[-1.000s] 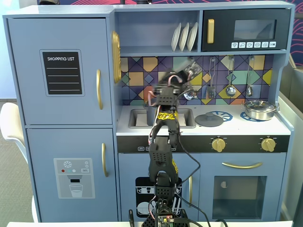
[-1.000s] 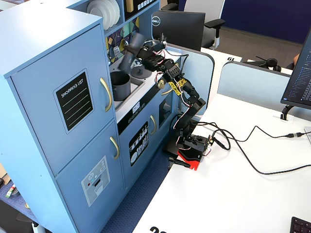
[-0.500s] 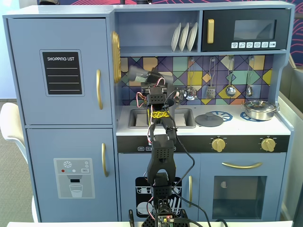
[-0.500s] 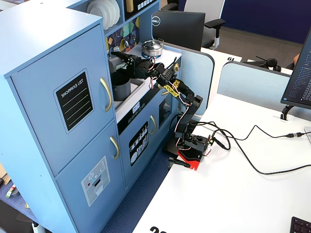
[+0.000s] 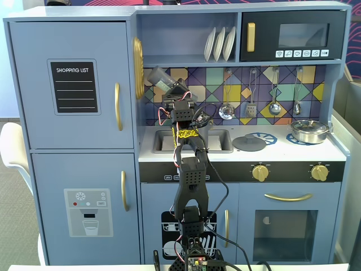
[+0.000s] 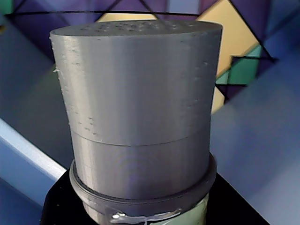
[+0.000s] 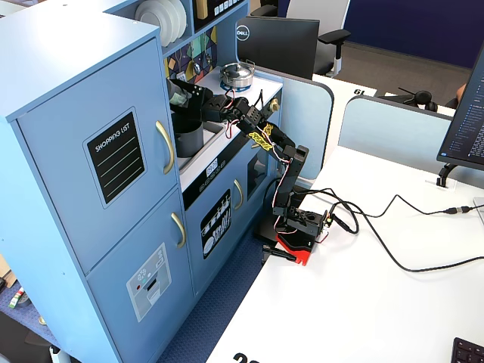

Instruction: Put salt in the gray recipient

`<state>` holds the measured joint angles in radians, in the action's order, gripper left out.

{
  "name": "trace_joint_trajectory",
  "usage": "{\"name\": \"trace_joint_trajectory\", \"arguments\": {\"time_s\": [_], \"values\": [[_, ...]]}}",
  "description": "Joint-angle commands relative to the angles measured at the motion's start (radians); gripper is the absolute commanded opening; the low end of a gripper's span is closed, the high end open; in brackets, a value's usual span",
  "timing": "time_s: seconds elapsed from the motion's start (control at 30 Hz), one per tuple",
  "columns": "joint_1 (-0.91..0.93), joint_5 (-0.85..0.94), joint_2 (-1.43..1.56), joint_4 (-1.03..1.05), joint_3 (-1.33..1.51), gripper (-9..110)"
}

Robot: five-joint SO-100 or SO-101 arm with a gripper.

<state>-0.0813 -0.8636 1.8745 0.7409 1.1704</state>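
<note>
My gripper is shut on the salt, a slim gray shaker. It holds the shaker tilted, cap up and to the left, above the left end of the sink. In the wrist view the shaker's gray cap fills the frame, with a strip of pale green label at the bottom between my black fingers. In a fixed view the shaker hangs just above the gray recipient, a dark gray pot standing in the sink. From the front my arm mostly hides the pot.
A flat gray round lid lies on the counter right of the sink. A shiny steel lidded pot stands at the far right. Utensils hang on the back wall, and a shelf with white plates is overhead.
</note>
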Motion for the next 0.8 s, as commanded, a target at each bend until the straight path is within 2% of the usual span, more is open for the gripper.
{"name": "trace_joint_trajectory", "arguments": {"time_s": [0.0,0.17,0.27,0.57,0.77], "values": [[0.041,-0.051,0.028,0.057,-0.029,0],[0.055,-0.06,0.054,0.075,0.058,0],[0.028,-0.051,0.038,-0.002,0.057,0],[-0.008,-0.04,-0.129,-0.095,-0.219,0],[0.066,-0.063,-0.048,0.037,-0.081,0]]}}
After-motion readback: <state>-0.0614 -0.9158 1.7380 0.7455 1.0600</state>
